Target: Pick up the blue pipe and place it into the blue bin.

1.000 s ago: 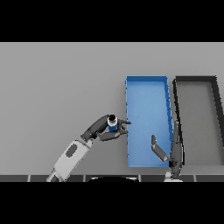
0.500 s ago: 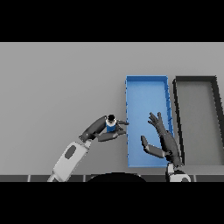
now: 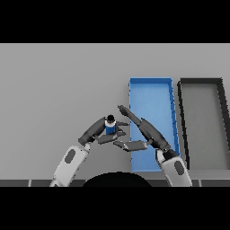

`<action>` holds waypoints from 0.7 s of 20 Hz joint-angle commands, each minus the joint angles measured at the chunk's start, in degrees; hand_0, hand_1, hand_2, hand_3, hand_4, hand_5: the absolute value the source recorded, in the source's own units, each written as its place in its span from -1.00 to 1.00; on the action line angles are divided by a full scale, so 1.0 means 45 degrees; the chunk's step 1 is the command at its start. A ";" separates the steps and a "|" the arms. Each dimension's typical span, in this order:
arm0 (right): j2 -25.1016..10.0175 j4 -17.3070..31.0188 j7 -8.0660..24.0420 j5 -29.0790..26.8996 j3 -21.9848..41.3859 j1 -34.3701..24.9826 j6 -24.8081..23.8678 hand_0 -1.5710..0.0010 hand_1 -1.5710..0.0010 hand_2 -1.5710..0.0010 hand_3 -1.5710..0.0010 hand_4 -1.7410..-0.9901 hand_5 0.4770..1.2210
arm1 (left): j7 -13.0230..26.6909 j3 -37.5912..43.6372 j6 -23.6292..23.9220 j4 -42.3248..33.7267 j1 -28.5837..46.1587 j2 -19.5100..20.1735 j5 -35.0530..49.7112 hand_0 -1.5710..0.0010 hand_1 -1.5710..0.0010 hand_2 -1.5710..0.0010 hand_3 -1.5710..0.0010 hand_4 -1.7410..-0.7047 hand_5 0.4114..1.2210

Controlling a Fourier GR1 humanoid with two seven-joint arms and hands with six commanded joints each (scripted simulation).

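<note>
A plain grey table [image 3: 54, 81] fills the view. On it, right of centre, sits a long blue bin [image 3: 150, 90], and just beside that on the right a long dark grey bin [image 3: 202, 112], the two lying side by side

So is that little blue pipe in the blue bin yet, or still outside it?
Outside. The blue pipe stands upright in the left hand, left of the blue bin. The right hand reaches toward it.

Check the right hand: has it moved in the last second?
Yes. The right hand swung left, from the blue bin's right wall, past its left edge toward the blue pipe in the left hand.
</note>
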 commanded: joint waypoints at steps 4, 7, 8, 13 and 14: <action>0.0258 0.0446 0.0461 -0.0498 0.0226 -0.1775 0.0352 1.00 1.00 0.94 1.00 0.30 -0.79 | -0.0212 0.0078 -0.0256 0.0011 0.0124 0.0016 -0.0165 -1.00 -1.00 -1.00 -1.00 -0.47 1.00; 0.0315 0.0702 0.0935 -0.0533 0.0372 -0.2931 0.0507 0.99 0.98 0.92 1.00 0.38 -0.83 | 0.0375 0.0330 -0.0719 0.0084 0.0030 -0.0173 0.0283 -1.00 -1.00 -1.00 -1.00 -0.48 1.00; 0.0318 0.0821 0.1120 -0.0567 0.0425 -0.3168 0.0613 0.99 0.97 0.91 1.00 0.42 -0.85 | 0.0248 0.0315 -0.0729 0.0090 0.0131 -0.0164 0.0123 -1.00 -1.00 -1.00 -1.00 -0.48 1.00; 0.0571 0.2099 0.1815 -0.0972 0.0217 -0.4678 0.1018 0.91 0.86 0.79 0.94 0.43 -0.95 | 0.0550 0.0451 -0.0662 0.0098 0.0072 -0.0397 -0.0410 -1.00 -1.00 -1.00 -1.00 -0.47 1.00; 0.0567 0.2282 0.1864 -0.1035 0.0195 -0.4792 0.1148 0.78 0.72 0.67 0.84 0.35 -0.97 | 0.0633 0.0486 -0.0743 0.0102 0.0124 -0.0400 -0.0456 -1.00 -1.00 -1.00 -1.00 -0.46 1.00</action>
